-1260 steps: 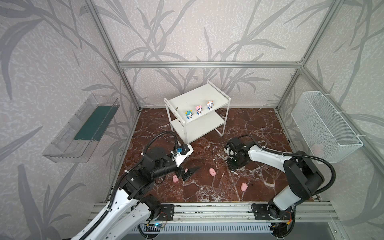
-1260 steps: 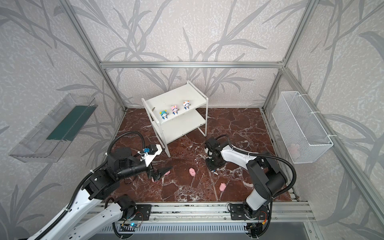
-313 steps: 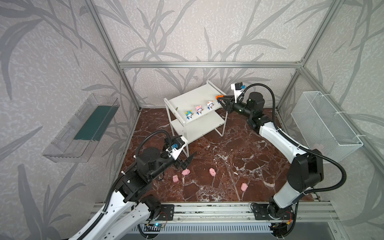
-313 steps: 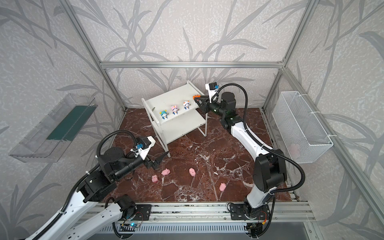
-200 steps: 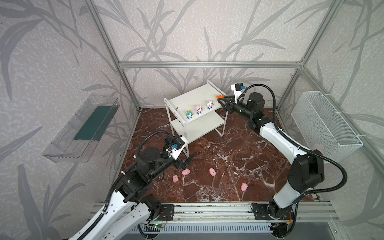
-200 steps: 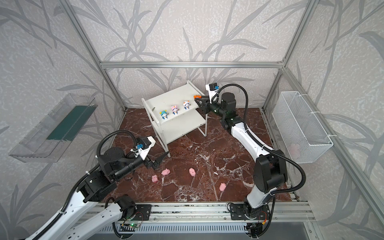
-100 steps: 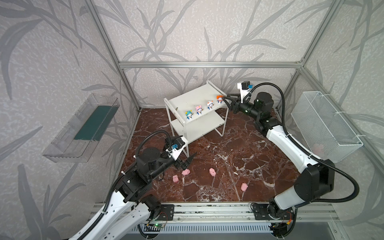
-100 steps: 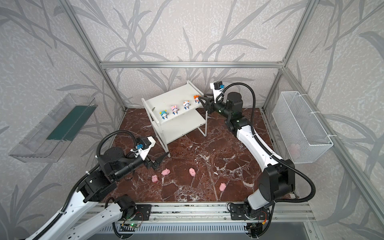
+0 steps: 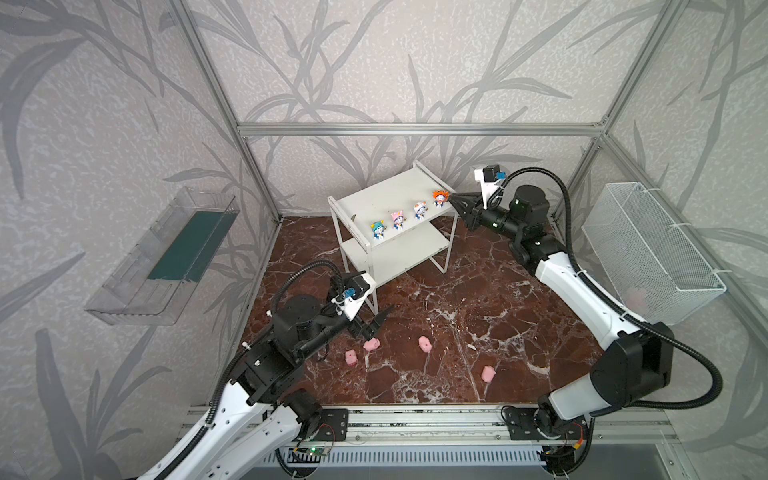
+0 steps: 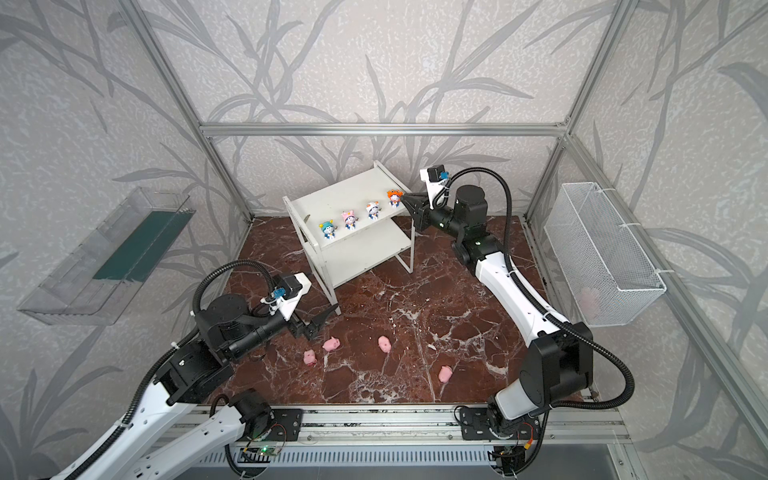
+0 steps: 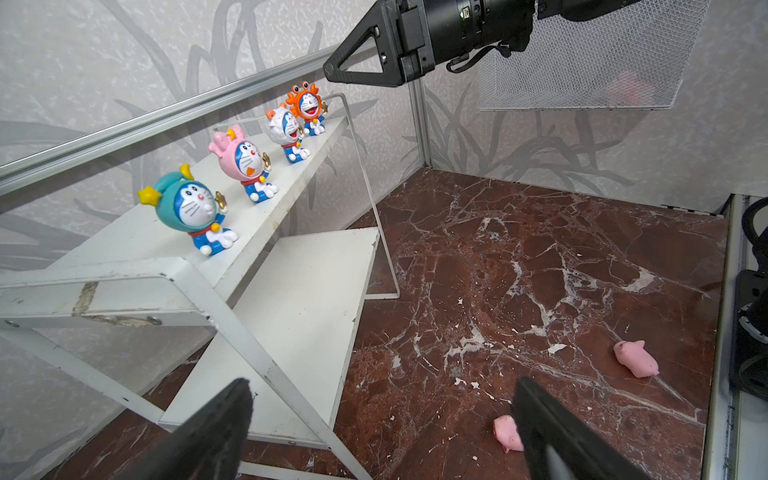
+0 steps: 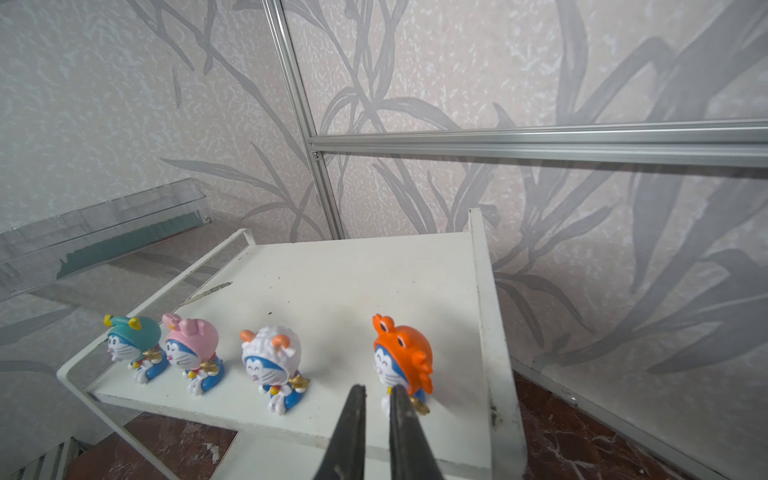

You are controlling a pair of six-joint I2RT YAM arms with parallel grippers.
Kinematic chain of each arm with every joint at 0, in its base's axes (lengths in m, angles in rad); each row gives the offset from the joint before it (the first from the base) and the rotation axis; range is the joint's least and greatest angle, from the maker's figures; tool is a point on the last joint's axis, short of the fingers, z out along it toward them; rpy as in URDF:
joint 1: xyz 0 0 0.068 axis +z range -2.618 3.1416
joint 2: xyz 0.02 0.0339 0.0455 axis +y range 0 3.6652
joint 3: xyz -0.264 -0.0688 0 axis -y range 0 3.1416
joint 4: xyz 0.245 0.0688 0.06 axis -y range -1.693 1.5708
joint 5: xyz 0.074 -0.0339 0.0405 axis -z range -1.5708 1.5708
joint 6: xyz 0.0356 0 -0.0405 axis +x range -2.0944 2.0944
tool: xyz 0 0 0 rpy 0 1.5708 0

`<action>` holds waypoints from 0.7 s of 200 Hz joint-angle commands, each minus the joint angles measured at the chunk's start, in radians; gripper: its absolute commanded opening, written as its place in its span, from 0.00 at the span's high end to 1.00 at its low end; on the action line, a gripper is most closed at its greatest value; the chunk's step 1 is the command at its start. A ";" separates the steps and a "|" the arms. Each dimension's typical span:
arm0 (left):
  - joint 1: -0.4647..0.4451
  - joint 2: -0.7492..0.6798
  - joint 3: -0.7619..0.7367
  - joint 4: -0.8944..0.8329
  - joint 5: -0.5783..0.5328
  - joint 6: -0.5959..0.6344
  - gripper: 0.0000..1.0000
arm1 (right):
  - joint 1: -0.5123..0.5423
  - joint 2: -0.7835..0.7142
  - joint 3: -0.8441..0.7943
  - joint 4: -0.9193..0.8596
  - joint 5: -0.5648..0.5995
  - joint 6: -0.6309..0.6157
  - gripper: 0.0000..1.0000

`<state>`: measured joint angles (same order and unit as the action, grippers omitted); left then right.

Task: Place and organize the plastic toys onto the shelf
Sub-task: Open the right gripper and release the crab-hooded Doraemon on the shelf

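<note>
The white two-tier shelf (image 9: pixel 390 199) stands at the back of the marble floor. On its top board sit the plastic toys in a row: teal-hat (image 9: pixel 377 230), pink-hat (image 9: pixel 397 219), white-hat (image 9: pixel 419 210) and orange-hat figurine (image 9: pixel 439 198). Several pink pigs lie on the floor, among them two (image 9: pixel 372 344) (image 9: pixel 351 357) just below my left gripper (image 9: pixel 378 324), which hangs open and empty. In the left wrist view one pig (image 11: pixel 505 432) lies beside a finger (image 11: pixel 540 415). My right gripper (image 12: pixel 377 388) hovers just right of the orange-hat figurine (image 12: pixel 403 357), jaws nearly together, holding nothing.
A white wire-mesh basket (image 9: pixel 648 249) hangs on the right wall with a pale pink lump inside. A clear tray with a green panel (image 9: pixel 166 253) hangs on the left wall. Aluminium frame posts line the walls and a rail runs along the front.
The right gripper has let go of the orange-hat figurine on the shelf's top board, backed off to the right and closed its jaws. The left arm has risen a little.
</note>
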<state>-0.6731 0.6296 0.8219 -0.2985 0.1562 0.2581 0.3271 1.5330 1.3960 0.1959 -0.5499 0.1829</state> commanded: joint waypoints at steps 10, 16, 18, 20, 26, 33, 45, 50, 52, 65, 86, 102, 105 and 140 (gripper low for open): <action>0.005 -0.013 -0.006 0.021 0.013 0.006 0.01 | -0.005 0.012 0.013 -0.018 -0.030 0.006 0.87; 0.005 -0.014 -0.006 0.021 0.012 0.005 0.01 | -0.005 0.014 0.014 -0.018 -0.030 0.008 0.87; 0.005 -0.014 -0.006 0.021 0.012 0.006 0.01 | -0.005 0.015 0.014 -0.018 -0.029 0.008 0.87; 0.006 -0.015 -0.006 0.021 0.011 0.006 0.01 | -0.005 0.016 0.013 -0.018 -0.029 0.010 0.87; 0.004 -0.016 -0.006 0.022 0.010 0.006 0.01 | -0.005 0.019 0.014 -0.018 -0.028 0.011 0.87; 0.007 -0.016 -0.007 0.021 0.010 0.005 0.01 | -0.005 0.022 0.014 -0.018 -0.028 0.012 0.86; 0.006 -0.016 -0.008 0.022 0.010 0.006 0.01 | -0.005 0.030 0.017 -0.023 -0.028 0.015 0.86; 0.006 -0.016 -0.008 0.022 0.010 0.006 0.01 | -0.005 0.033 0.019 -0.024 -0.028 0.015 0.86; 0.005 -0.016 -0.008 0.022 0.010 0.006 0.01 | -0.005 0.034 0.020 -0.025 -0.027 0.015 0.86; 0.006 -0.016 -0.007 0.022 0.011 0.006 0.01 | -0.005 0.042 0.022 -0.027 -0.024 0.016 0.86; 0.007 -0.017 -0.007 0.020 0.009 0.006 0.01 | -0.005 0.051 0.023 -0.024 -0.022 0.018 0.86; 0.006 -0.018 -0.008 0.021 0.009 0.005 0.01 | -0.005 0.054 0.023 -0.024 -0.014 0.018 0.86; 0.007 -0.018 -0.009 0.021 0.008 0.006 0.01 | -0.006 0.055 0.023 -0.024 -0.012 0.018 0.86; 0.006 -0.017 -0.010 0.021 0.008 0.005 0.01 | -0.011 0.064 0.024 -0.020 0.001 0.023 0.86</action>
<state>-0.6727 0.6209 0.8219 -0.2981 0.1562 0.2581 0.3244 1.5841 1.3960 0.1669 -0.5583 0.1947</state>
